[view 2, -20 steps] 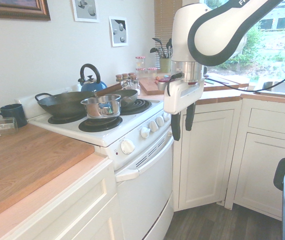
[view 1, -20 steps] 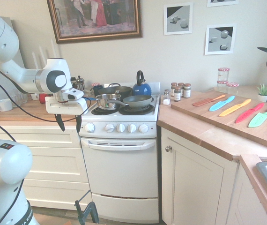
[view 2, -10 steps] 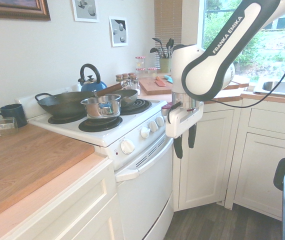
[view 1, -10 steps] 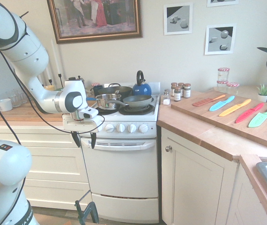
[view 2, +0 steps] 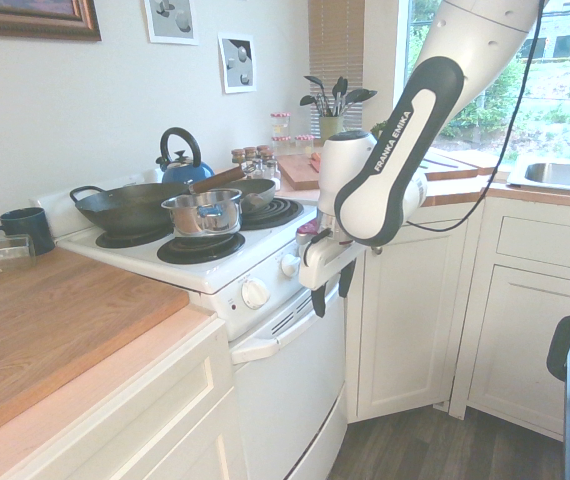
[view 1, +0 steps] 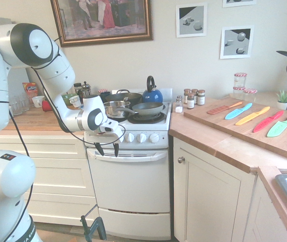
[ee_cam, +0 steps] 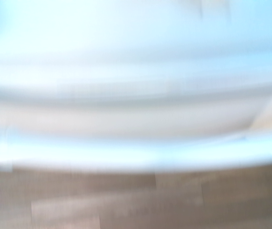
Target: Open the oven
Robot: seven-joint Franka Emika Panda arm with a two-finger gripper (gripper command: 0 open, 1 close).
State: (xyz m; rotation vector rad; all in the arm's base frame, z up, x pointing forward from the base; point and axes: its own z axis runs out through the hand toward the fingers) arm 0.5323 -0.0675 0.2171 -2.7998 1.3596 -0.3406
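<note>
The oven [view 1: 128, 186] is a narrow white cooker with its plain door shut, a long white bar handle [view 1: 133, 156] below a row of knobs [view 1: 136, 137] and a black hob on top. It also fills the middle of the second exterior view, the oven [view 2: 285, 390]. My gripper [view 1: 107, 149] hangs open right in front of the handle's left end, black fingers pointing down, nothing between them. In the second exterior view the gripper [view 2: 331, 292] sits close to the handle [view 2: 285, 335], just above it. The wrist view is a blur of the white oven front [ee_cam: 126, 114] over wooden floor.
Pans [view 1: 133, 107] and a blue kettle [view 1: 152, 94] stand on the hob. A cream cabinet door [view 1: 209, 196] with a small knob is right of the oven, cream drawers [view 1: 48, 176] left. Coloured knives on a board [view 1: 254, 118] lie on the right counter.
The arm has swung right and in toward the oven front, bringing the open gripper from beside the left counter down to the handle's left end.
</note>
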